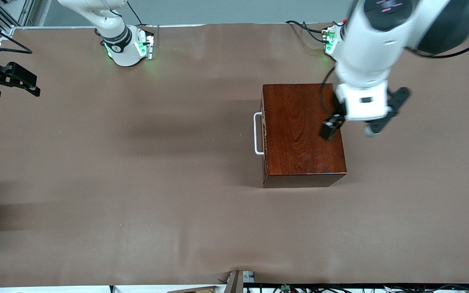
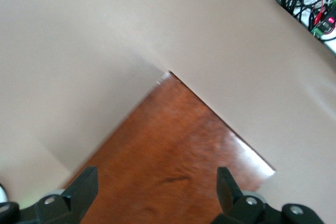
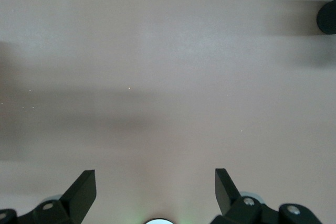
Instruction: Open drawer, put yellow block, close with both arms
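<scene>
Hovering over the wooden box (image 1: 303,134) toward the left arm's end of the table (image 1: 136,183), the left gripper (image 1: 354,126) has its fingers spread and empty. The right gripper (image 1: 14,81) waits spread over bare table, well apart. The drawer (image 1: 264,134) below is shut; its rigid white handle (image 1: 257,134) looks the only sound hold, the glossy box probably heavy and slippery; no yellow block visible.

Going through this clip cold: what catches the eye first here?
The glossy dark wooden box on the brown table, toward the left arm's end, its drawer shut with the white handle facing the right arm's end. The left hand hangs open over the box top. The right hand waits open over bare table at the right arm's end; no yellow block shows.
</scene>
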Action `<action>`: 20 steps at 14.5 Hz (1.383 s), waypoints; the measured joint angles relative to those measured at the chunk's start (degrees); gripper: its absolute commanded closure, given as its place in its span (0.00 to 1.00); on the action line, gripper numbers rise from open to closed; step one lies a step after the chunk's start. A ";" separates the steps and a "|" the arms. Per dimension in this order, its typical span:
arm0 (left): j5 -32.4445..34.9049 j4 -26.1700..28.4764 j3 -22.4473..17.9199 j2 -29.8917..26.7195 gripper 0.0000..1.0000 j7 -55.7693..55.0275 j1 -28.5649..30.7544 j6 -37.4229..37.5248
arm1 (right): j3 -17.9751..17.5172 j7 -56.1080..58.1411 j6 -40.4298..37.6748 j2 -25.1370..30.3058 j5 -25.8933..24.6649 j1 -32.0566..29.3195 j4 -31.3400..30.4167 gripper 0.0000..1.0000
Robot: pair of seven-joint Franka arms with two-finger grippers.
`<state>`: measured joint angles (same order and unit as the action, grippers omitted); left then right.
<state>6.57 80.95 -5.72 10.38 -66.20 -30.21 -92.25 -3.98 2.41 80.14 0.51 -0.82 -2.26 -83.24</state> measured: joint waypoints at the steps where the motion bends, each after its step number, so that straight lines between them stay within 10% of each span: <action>1: -0.47 1.00 0.01 -1.52 0.00 4.71 1.81 0.84 | 0.00 0.00 0.00 0.00 0.00 0.00 0.00 0.00; 15: -1.37 3.00 0.43 -10.38 0.00 48.65 19.26 9.39 | -0.01 0.00 0.00 0.00 0.01 0.00 0.00 0.00; 20: -1.91 4.46 7.70 -12.48 0.00 58.85 27.70 10.90 | 0.00 0.00 0.00 0.00 0.01 -0.01 0.00 0.00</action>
<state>4.66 85.41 1.98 -2.10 -7.36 -2.51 -81.34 -3.98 2.40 80.14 0.50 -0.82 -2.27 -83.24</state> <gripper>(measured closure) 0.000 0.000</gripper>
